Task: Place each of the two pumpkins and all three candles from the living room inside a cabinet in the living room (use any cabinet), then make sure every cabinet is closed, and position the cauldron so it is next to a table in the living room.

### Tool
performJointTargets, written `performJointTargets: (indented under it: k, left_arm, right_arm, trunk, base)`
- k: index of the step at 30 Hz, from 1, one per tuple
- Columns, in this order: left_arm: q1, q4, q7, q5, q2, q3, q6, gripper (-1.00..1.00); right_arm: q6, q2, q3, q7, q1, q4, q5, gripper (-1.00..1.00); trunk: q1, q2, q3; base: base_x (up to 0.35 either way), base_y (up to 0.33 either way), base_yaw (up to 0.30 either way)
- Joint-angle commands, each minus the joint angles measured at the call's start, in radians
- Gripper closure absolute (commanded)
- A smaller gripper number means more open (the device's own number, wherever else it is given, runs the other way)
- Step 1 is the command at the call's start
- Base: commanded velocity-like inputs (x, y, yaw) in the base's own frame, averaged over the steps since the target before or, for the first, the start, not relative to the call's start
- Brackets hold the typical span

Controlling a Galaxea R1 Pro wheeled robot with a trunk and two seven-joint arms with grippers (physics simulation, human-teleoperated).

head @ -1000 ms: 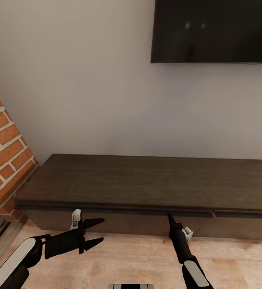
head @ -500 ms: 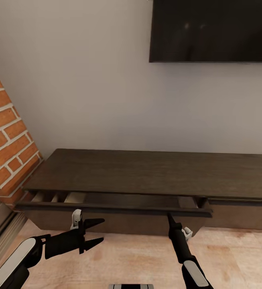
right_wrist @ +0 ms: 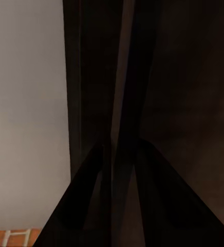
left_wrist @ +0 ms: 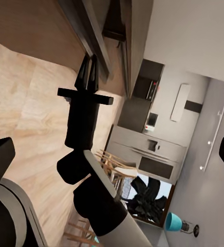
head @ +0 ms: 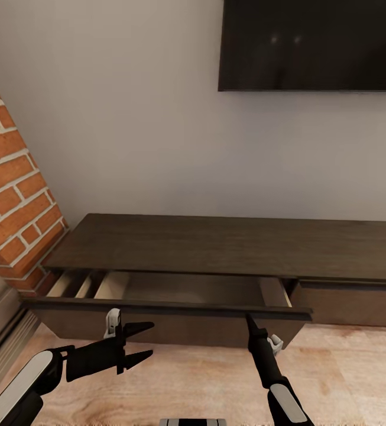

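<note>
Pinching the top edge of the drawer front [head: 169,308], your right gripper [head: 250,319] has its slim black fingers nearly together. Your left gripper [head: 146,339] hangs spread wide over the plank floor [head: 204,378]. The cabinet [head: 228,245] is dark matte wood; its drawer stands open, showing pale beige dividers. Rough red brick [head: 12,195] flanks it; a glossy black screen [head: 311,44] hangs above.

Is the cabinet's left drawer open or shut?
Open. The drawer front stands forward of the cabinet top, with its pale inside showing; what shows holds nothing.
</note>
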Motion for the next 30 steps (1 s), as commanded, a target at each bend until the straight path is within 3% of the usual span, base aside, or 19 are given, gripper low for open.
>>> performJointTargets:
  k: [1,30]
  left_arm:
    - [0.000,0.000,0.002,0.004,0.001,-0.001,0.001,-1.00]
    - [0.000,0.000,0.002,0.004,0.001,-0.001,0.001,-1.00]
  right_arm:
    - [0.009,0.000,-0.008,0.012,-0.001,-0.001,-0.019,1.00]
    - [0.009,-0.001,-0.008,0.012,-0.001,-0.001,-0.019,1.00]
  trunk:
    - [-0.001,0.000,-0.001]
    - [-0.001,0.000,-0.001]
  base:
    - [-0.145,0.000,0.000]
    - [-0.112,0.000,0.000]
